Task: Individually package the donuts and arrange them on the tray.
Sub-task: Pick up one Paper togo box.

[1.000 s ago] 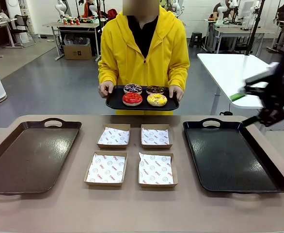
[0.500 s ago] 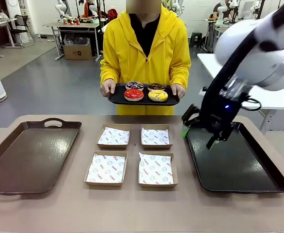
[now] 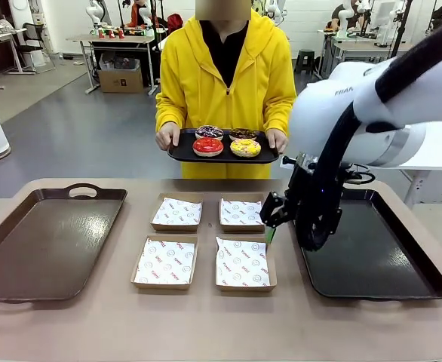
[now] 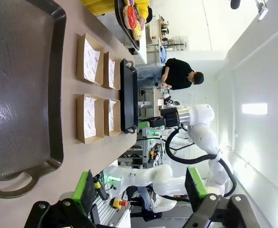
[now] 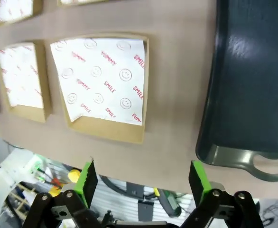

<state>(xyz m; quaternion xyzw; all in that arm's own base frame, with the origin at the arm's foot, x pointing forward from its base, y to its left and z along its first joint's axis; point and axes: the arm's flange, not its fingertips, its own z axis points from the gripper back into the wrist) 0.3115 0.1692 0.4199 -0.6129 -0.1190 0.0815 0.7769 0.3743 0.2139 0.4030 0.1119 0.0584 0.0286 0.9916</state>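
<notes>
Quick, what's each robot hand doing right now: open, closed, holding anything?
Left hand: open, holding nothing.
Right hand: open, holding nothing.

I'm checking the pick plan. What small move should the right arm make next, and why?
Probably lower the right gripper a little left to the right edge of the front right paper-lined box, to grip it. Its jaws are open and empty over the table by the boxes, which hold only paper, while all four donuts sit on the person's small tray.
</notes>
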